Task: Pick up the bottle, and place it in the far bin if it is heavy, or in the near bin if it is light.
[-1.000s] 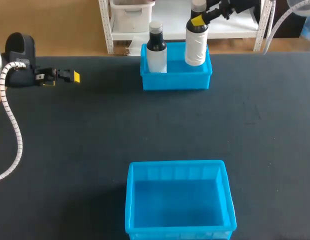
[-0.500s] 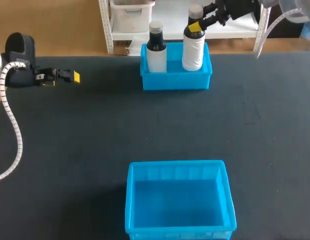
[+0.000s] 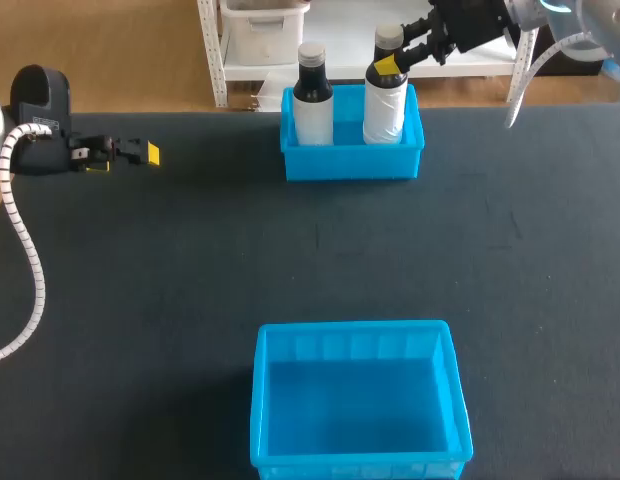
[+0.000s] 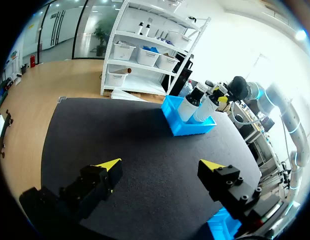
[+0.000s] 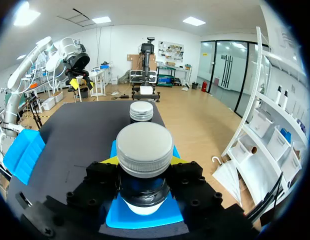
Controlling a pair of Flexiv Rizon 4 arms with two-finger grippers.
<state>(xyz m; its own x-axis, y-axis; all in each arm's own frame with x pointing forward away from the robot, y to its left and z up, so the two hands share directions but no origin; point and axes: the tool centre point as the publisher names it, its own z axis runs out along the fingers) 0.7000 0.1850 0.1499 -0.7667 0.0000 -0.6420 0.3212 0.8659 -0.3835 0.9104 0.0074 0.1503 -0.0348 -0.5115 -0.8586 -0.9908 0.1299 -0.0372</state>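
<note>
Cable and a dark housing are all that is seen of the left arm, which is cut off at the side. The left hand is held low and level over the surface, its fingers spread wide with nothing between them. Nearer the middle, the near bin is cut off at its front rim. In the far bin a second bottle stands at the left and the bottle at the right. Both bases are hidden by the front wall, so contact with the floor cannot be told. The right hand, entering from the far right corner, is closed on the bottle's dark neck under the cap.
</note>
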